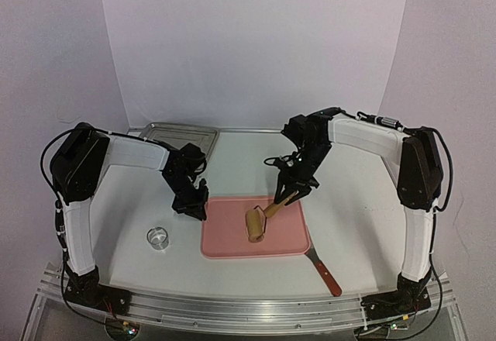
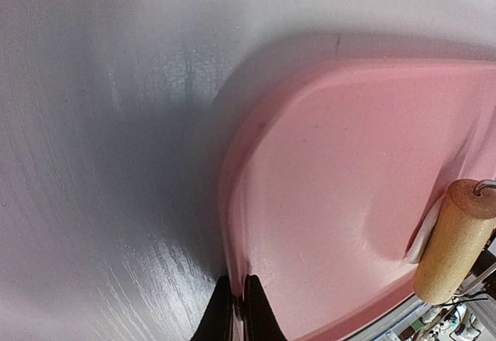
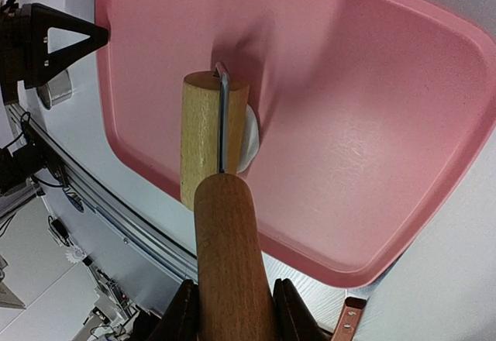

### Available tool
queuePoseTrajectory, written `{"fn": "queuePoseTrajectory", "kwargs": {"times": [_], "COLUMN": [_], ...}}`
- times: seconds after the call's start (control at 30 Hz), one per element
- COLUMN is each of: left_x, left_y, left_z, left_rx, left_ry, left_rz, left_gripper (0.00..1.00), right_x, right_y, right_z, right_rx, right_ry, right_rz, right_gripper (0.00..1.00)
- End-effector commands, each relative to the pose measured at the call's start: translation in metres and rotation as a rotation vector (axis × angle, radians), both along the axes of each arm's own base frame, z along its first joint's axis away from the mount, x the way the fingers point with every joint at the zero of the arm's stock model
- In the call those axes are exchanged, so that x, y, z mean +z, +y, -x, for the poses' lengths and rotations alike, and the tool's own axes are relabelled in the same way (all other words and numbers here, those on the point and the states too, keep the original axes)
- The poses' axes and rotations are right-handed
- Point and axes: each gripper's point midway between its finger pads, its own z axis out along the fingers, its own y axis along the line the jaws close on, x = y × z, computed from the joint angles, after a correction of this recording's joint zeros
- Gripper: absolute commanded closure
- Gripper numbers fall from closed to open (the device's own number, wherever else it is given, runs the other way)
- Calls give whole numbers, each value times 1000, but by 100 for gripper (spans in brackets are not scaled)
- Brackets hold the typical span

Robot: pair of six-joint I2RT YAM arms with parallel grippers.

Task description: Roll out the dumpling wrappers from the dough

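Note:
A pink tray (image 1: 232, 244) lies at the table's middle. My right gripper (image 3: 232, 306) is shut on the brown wooden handle (image 3: 231, 248) of a small roller. Its pale wooden drum (image 1: 255, 225) rests on the tray over a white piece of dough (image 3: 249, 139), of which only an edge shows. My left gripper (image 2: 239, 306) is shut on the tray's left rim (image 2: 232, 201). The drum (image 2: 453, 240) and dough edge (image 2: 424, 238) also show in the left wrist view. No separate round wrappers are in view.
A small metal ring cutter (image 1: 158, 237) stands left of the tray. A metal tray (image 1: 178, 134) sits at the back left. A spatula with a red-brown handle (image 1: 327, 273) lies off the tray's near right corner.

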Motion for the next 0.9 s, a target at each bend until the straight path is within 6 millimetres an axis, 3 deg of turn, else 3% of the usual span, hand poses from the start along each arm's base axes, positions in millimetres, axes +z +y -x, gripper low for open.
{"fn": "queuePoseTrajectory", "kwargs": {"times": [0.0,0.27,0.57,0.8,0.87], "left_x": [-4,-2,-1,-1,-1], "left_y": [8,10,9,10,10], "left_z": [-2,-2,-4,-4,-4], "left_rx": [-38,-36,-33,-33,-34], "left_ry": [-34,-41,-47,-49,-49], "left_rz": [-44,-53,-50,-57,-57], "left_gripper": [100,100,100,100,100], "right_x": [-78,-63,-84,-67,-68], "right_y": [-58,-97,-62,-103,-105], "right_z": [22,15,26,11,13], "right_rx": [14,10,31,-4,10], "right_ry": [64,16,34,-13,-6], "right_rz": [432,514,481,541,545], "right_gripper": [100,100,100,100,100]}}
